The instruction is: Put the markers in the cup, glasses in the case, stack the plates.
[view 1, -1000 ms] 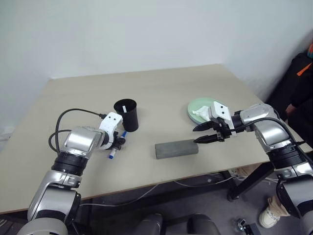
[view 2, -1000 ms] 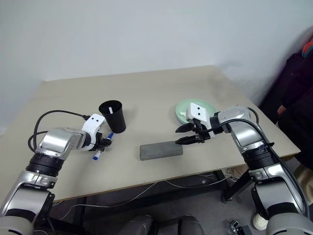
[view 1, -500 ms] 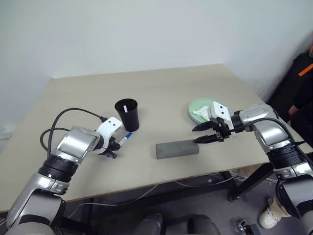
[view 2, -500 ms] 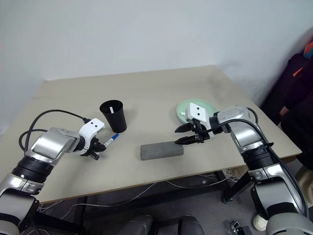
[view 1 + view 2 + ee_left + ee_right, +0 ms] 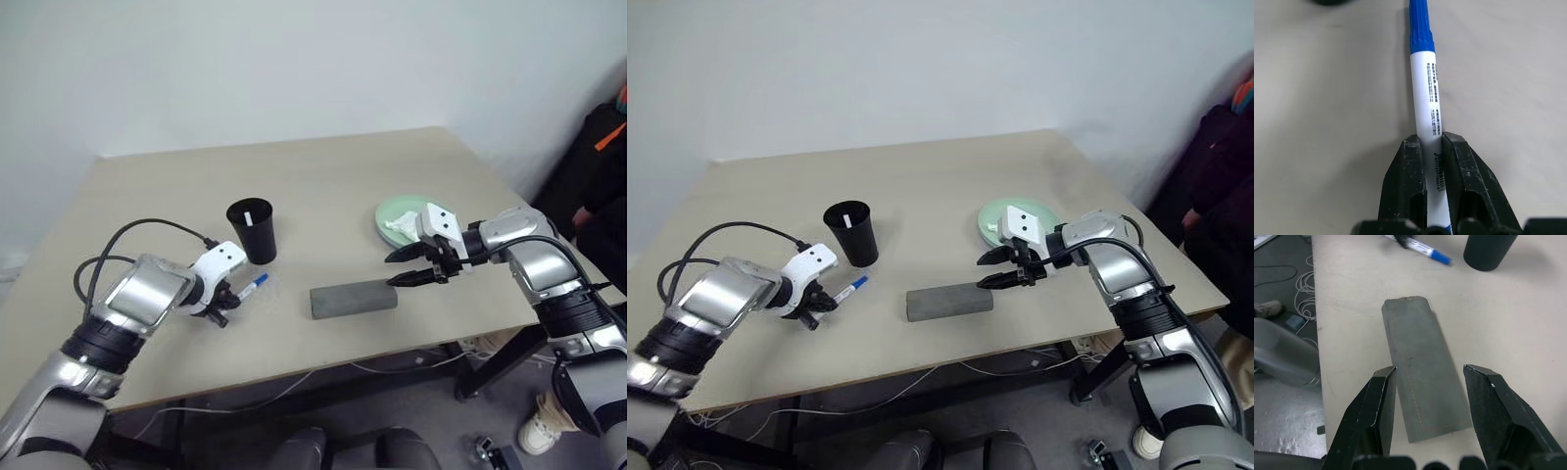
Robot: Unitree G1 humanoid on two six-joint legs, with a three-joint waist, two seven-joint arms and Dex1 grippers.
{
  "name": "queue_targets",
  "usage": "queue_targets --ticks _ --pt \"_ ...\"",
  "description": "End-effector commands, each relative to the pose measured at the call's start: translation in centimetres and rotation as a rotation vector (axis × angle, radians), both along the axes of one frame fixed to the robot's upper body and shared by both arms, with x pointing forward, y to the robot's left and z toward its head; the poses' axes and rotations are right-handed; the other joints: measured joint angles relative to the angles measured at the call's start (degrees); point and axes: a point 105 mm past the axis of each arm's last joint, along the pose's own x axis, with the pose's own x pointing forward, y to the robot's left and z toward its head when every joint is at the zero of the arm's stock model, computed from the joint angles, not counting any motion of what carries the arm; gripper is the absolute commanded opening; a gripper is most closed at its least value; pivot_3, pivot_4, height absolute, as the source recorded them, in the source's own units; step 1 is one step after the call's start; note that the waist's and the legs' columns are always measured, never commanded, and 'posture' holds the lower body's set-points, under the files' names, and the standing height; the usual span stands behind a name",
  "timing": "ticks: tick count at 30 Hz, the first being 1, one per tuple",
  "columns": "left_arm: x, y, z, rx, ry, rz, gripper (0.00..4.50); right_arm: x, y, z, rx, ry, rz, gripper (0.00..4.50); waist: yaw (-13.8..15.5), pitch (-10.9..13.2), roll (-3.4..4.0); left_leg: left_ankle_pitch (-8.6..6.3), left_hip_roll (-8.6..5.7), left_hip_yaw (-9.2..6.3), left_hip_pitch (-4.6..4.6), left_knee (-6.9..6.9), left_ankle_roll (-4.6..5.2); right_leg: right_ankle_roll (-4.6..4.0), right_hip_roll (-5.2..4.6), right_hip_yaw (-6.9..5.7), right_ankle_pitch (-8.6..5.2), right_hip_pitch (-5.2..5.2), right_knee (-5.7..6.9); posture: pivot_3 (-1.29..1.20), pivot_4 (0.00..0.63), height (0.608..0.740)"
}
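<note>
The blue-capped marker is clamped by its white barrel between the two black fingers of the left gripper, with the blue cap projecting beyond the fingertips. The marker is seen just above the table, angled with the cap toward the cup. The cup stands upright a short way beyond the marker's cap end, apart from it. A second, thinner marker is seen leaning inside the cup, its white end showing against the dark interior.

The right gripper is held with its jaws spread wide and nothing between them. It hovers at the near end of the grey case, which lies closed and flat on the table; in the right wrist view, the case extends away from between the fingertips toward the cup and the left gripper. Behind the right gripper, the mint green plate is noted, with a crumpled white tissue resting on it. Whether a second plate lies beneath cannot be determined.
</note>
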Motion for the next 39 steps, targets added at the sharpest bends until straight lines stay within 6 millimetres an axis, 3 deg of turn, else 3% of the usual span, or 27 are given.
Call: queue_targets --ticks 1,3,7,13,19,27,39 --pt "-2.3 -1.9 1.2 -0.019 0.028 -0.214 0.1 0.2 0.3 1.6 0.023 -0.052 0.018 2.35 0.1 0.0 0.03 0.0 0.0 0.01 0.01 -0.03 0.0 0.0 -0.01 0.01 0.0 0.01 -0.01 0.0 0.0 0.74" --pt "-2.1 -3.2 2.4 -0.078 -0.04 -0.276 0.1 0.2 0.4 1.6 0.024 -0.052 0.019 2.35 0.4 0.0 0.05 0.0 0.0 0.0 0.03 -0.03 0.0 -0.02 0.0 0.0 0.0 0.02 -0.01 0.0 0.0 0.74" --pt "1.3 -6.4 6.7 -0.3 -0.32 -0.326 0.1 0.1 0.6 1.6 0.028 -0.053 0.024 2.35 1.8 0.0 0.05 0.0 0.0 -0.06 0.05 0.0 0.0 -0.05 -0.07 -0.13 -0.01 0.16 0.01 0.0 0.0 0.74" --pt "7.8 -7.1 13.7 -0.483 -0.811 -0.161 0.1 0.3 0.8 2.0 0.033 -0.06 0.032 2.35 2.3 0.0 0.02 0.01 0.0 -0.07 0.11 0.09 -0.02 -0.07 -0.08 -0.18 0.08 0.19 0.08 0.0 0.0 0.74" --pt "11.6 -6.7 16.8 -0.596 -1.117 0.046 0.1 0.3 1.0 2.1 0.036 -0.061 0.038 2.35 2.2 0.0 -0.04 0.04 -0.02 0.02 0.03 0.15 -0.04 -0.27 -0.04 -0.09 0.25 0.1 -0.05 0.0 0.0 0.74" --pt "13.5 -6.3 15.6 -0.577 -1.241 0.125 0.1 0.3 0.8 2.2 0.036 -0.066 0.033 2.35 2.3 0.0 -0.05 0.04 -0.04 0.03 -0.01 0.26 -0.02 -0.01 -0.04 -0.12 0.14 0.14 -0.02 0.0 0.0 0.74" --pt "13.3 -5.5 11.8 -0.604 -1.156 0.185 0.1 0.2 0.7 2.1 0.035 -0.066 0.026 2.35 2.2 0.0 -0.05 0.05 -0.04 0.02 -0.02 0.32 0.0 0.01 0.03 -0.14 0.16 0.14 0.02 0.0 0.0 0.74"
